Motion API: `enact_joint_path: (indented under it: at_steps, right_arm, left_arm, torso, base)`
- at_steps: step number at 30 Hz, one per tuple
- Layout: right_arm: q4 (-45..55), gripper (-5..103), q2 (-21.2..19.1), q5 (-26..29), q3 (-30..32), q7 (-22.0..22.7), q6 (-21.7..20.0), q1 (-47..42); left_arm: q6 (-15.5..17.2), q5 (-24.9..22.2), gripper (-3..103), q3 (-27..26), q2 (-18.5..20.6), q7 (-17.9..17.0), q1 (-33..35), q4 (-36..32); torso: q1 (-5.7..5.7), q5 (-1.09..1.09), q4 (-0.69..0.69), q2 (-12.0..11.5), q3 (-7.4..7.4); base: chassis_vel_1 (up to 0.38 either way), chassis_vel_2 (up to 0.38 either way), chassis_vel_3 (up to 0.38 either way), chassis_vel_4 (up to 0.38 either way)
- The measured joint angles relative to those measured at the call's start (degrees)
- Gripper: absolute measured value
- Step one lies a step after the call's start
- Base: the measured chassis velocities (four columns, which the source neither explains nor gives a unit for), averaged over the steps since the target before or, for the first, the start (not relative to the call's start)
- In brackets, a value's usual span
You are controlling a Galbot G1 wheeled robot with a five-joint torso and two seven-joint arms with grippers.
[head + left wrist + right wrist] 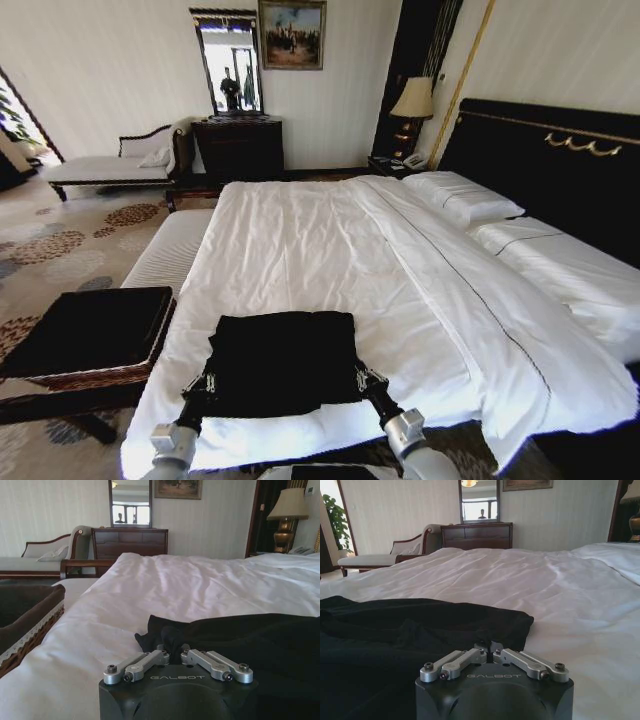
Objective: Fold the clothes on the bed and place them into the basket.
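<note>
A black T-shirt (283, 360) lies folded into a rough rectangle on the white bed (330, 240), close to its near edge. My left gripper (205, 383) is at about the middle of the shirt's left edge. In the left wrist view the left gripper (171, 651) is shut on a bunched bit of the fabric (165, 632). My right gripper (365, 378) is at about the middle of the right edge. In the right wrist view the right gripper (489, 648) is shut on the shirt's edge (470, 625). The basket (90, 328), dark-lined with woven sides (25, 615), stands to the left of the bed.
A white upholstered bench (170, 250) runs along the bed's left side behind the basket. Pillows (460, 195) and a black headboard (540, 150) are at the right. A chaise (105, 165), a dark dresser (238, 145) and a lamp (412, 100) stand by the far wall.
</note>
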Motion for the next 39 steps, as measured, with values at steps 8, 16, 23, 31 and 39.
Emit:
enact_joint_path:
  at_steps: [8, 16, 23, 31, 39]
  right_arm:
    - [0.4, 20, -0.6, -0.1, 0.4, -1.2, 1.9, -1.8]
    - [3.3, 53, 0.1, 3.4, 4.3, -0.6, 3.1, -3.3]
    - [3.1, 80, -2.1, 13.1, 5.6, 1.8, -1.0, 4.7]
    - [0.8, 100, -2.6, 14.8, 4.2, 2.3, -3.3, 9.6]
    - [0.4, 100, -3.4, 14.9, 4.0, 2.3, -4.0, 10.6]
  left_arm:
    - [0.6, 0.3, 36, -1.1, 0.6, -0.1, 2.5, -1.7]
    - [0.1, -2.4, 63, -5.3, 0.5, 0.3, 5.2, -5.1]
    - [5.9, -11.3, 90, -8.7, 3.5, -1.5, -3.9, -2.5]
    - [12.2, -18.9, 100, -4.6, 6.8, -2.5, -15.1, 4.9]
    - [19.4, -28.4, 100, 2.0, 9.6, -3.7, -24.6, 11.6]
  torso:
    - [0.00, 0.00, 0.00, 0.0, 0.00]
    - [-0.01, 0.00, 0.00, 0.0, 0.00]
    - [0.00, -0.01, 0.03, 0.0, 0.01]
    - [0.02, 0.00, 0.01, 0.0, 0.01]
    - [0.01, 0.00, 0.01, 0.0, 0.01]
  base:
    - [0.000, 0.000, 0.000, 0.000]
    - [0.000, 0.000, 0.000, 0.000]
    - [0.000, 0.000, 0.000, 0.000]
    - [0.000, 0.000, 0.000, 0.000]
    - [0.000, 0.000, 0.000, 0.000]
